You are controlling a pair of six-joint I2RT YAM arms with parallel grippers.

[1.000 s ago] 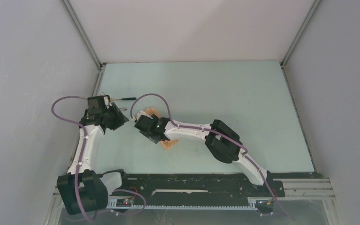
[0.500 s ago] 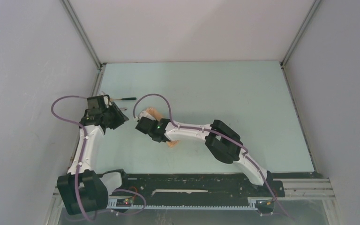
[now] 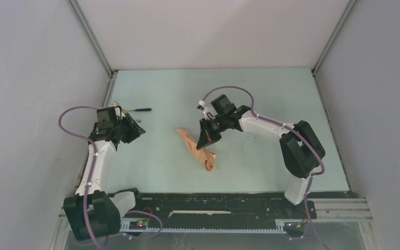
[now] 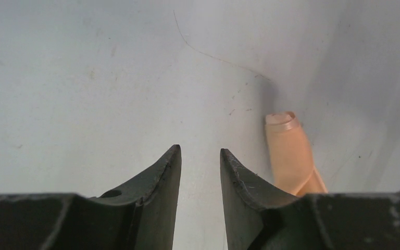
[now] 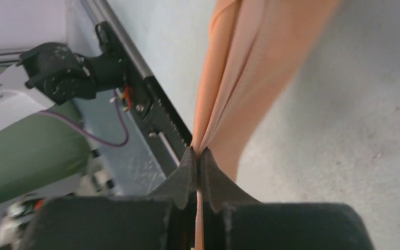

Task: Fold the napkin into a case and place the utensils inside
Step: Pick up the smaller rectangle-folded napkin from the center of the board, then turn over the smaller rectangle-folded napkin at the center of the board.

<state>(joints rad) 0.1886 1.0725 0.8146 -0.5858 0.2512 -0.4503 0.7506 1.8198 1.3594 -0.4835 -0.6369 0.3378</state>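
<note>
Squarely between the right jaws, the napkin (image 5: 239, 78).

one peach napkin (image 3: 198, 152), one dark-handled spoon (image 3: 141, 109)

The far table (image 3: 271, 88) lies open; the napkin (image 3: 200, 154) stretches across mid-left.

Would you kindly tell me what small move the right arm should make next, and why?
Probably lower the right gripper and drag the napkin flat: its jaws are shut on a bunched, twisted strip, and the open left gripper is apart from it.
</note>
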